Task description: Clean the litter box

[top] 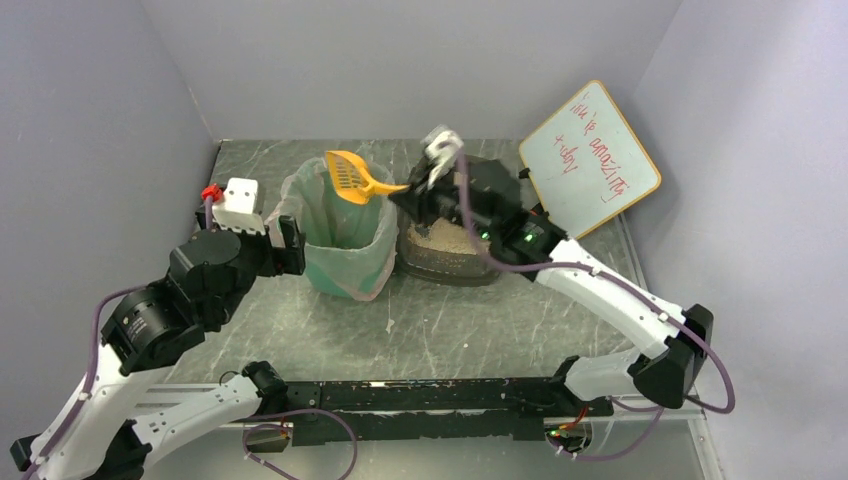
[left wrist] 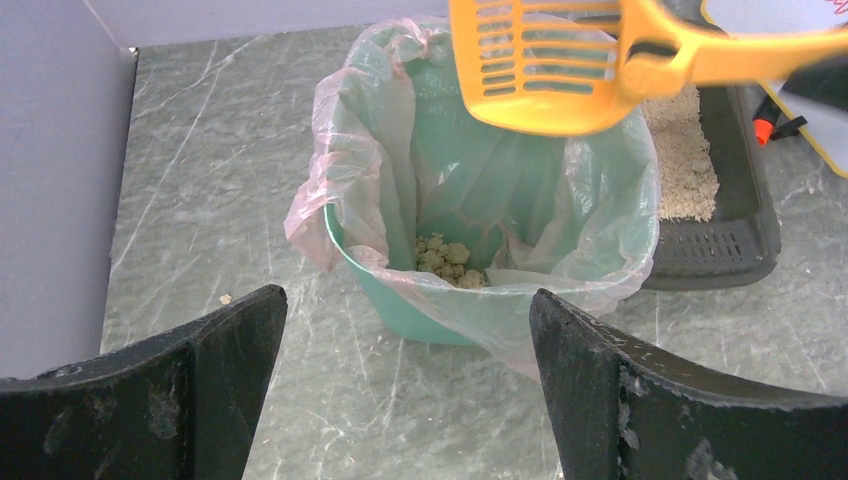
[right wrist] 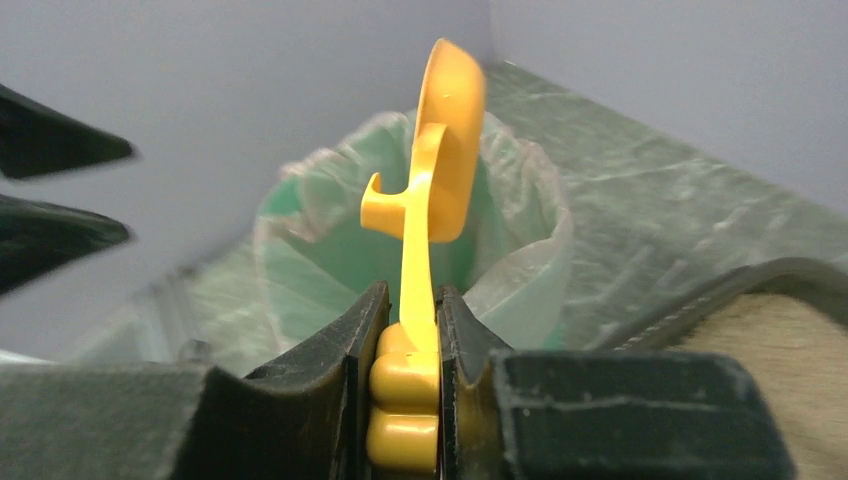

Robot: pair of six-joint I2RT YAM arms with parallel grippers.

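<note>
Pinched edge-on between the right arm's fingers [right wrist: 340, 350], the orange scoop [right wrist: 440, 150] hangs tipped over the mouth of the green bin [top: 340, 250], apparently so its load drops onto the clumps [left wrist: 445, 262] lying in the liner [left wrist: 340, 150], while the left fingers [left wrist: 225, 385] stand spread and empty beside the bin's left, likely ready to steady it. Just right of the bin on the tabletop [top: 450, 330] sits the litter box [top: 445, 272], mostly hidden beneath the right arm [top: 600, 285], so how much waste remains in it is hard to tell.
</note>
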